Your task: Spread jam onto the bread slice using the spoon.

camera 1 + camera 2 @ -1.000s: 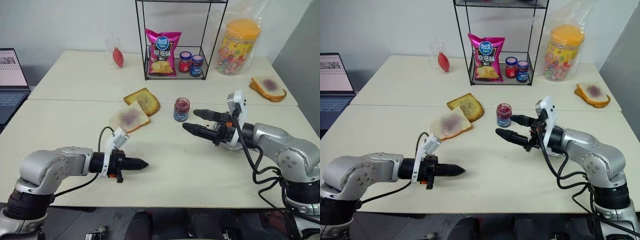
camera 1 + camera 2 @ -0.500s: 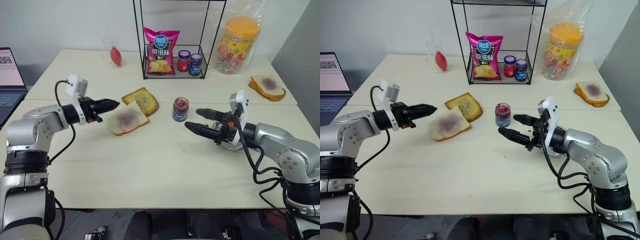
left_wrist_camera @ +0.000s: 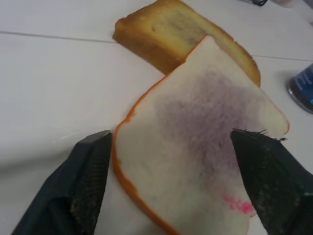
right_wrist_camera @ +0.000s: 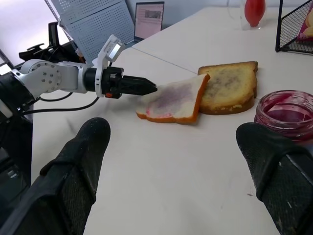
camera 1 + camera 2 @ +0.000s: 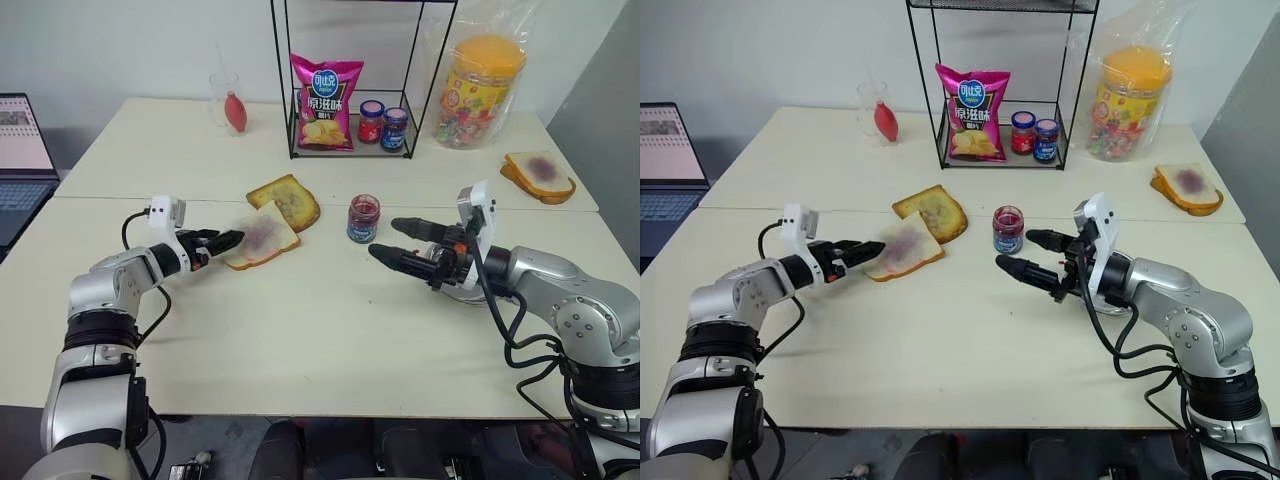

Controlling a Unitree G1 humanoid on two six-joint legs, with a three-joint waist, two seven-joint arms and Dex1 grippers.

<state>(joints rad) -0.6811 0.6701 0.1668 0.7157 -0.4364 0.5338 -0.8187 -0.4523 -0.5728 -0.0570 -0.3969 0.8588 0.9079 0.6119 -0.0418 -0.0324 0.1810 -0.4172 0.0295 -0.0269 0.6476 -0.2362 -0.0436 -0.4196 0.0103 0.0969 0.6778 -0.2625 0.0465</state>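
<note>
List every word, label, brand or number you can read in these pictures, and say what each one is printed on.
"原滋味": white characters on the pink chip bag in the wire rack.
Round blue logo at the top of the same bag: too small to read.
Labels on the two small jars beside the bag: unreadable.
Blue band on the jam jar: unreadable.
Print on the big candy jar: unreadable.
Laptop screen: unreadable.

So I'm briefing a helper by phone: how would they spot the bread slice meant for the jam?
Start at the wire rack; in front of it lie two overlapping slices. It is the pale bread slice with a purple smear, nearest the left gripper, leaning on browner toast.
</note>
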